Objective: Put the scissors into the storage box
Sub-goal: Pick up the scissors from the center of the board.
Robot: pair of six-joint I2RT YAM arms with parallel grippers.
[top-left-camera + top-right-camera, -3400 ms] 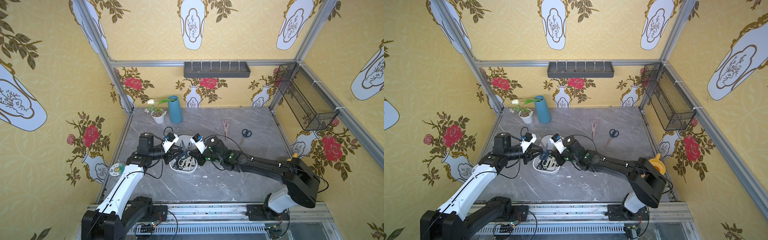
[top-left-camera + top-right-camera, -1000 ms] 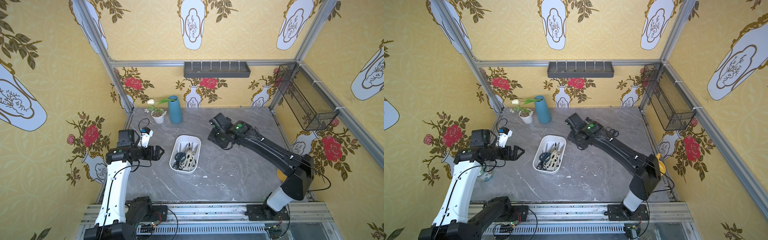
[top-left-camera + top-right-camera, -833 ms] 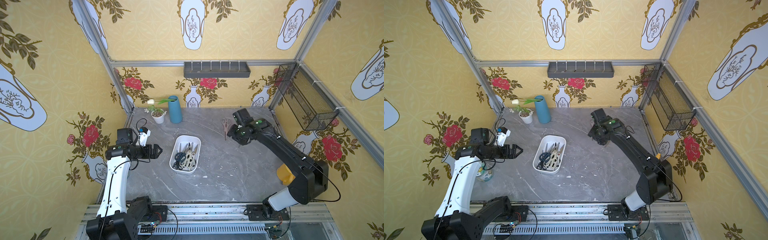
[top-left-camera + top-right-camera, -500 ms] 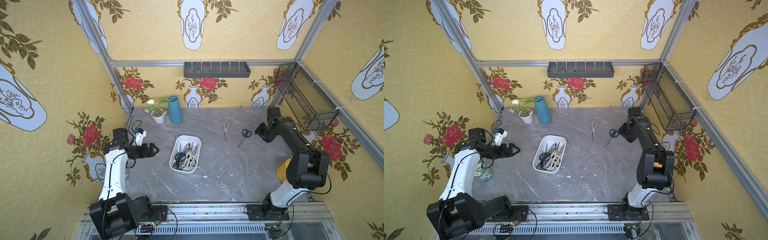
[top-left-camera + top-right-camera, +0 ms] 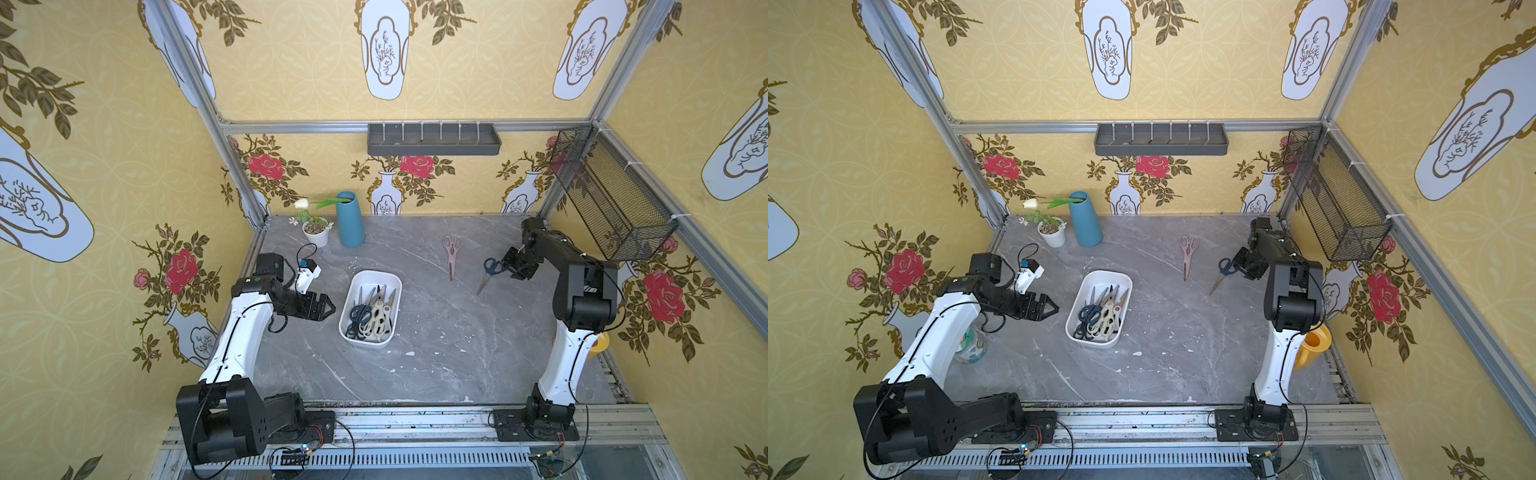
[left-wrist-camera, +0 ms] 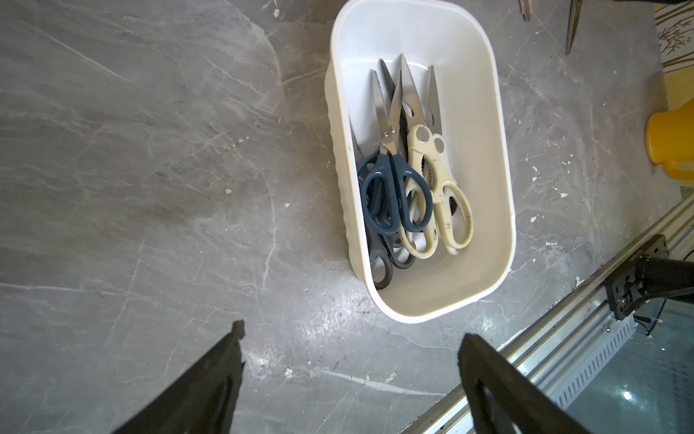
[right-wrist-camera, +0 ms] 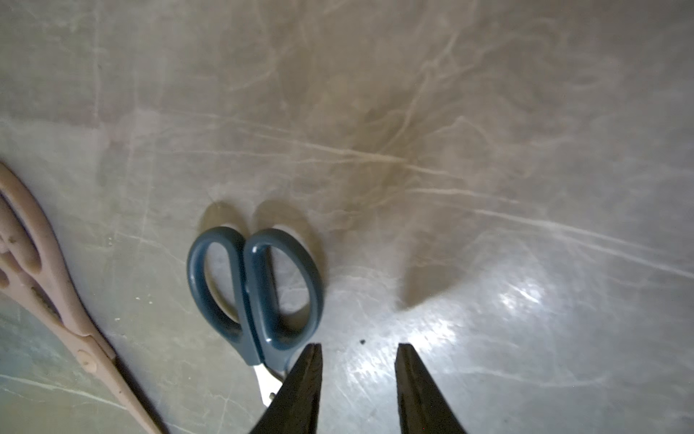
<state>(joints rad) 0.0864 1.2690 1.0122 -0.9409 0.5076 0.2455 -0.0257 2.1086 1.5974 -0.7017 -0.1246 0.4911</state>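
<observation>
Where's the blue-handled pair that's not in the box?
In a top view the blue-handled scissors lie on the right side of the table, between the pink-handled scissors and the right gripper.

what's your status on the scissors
Left gripper open, near storage box. Right gripper open, empty, beside blue scissors. Those and pink scissors on table. Nothing blocking.
</observation>
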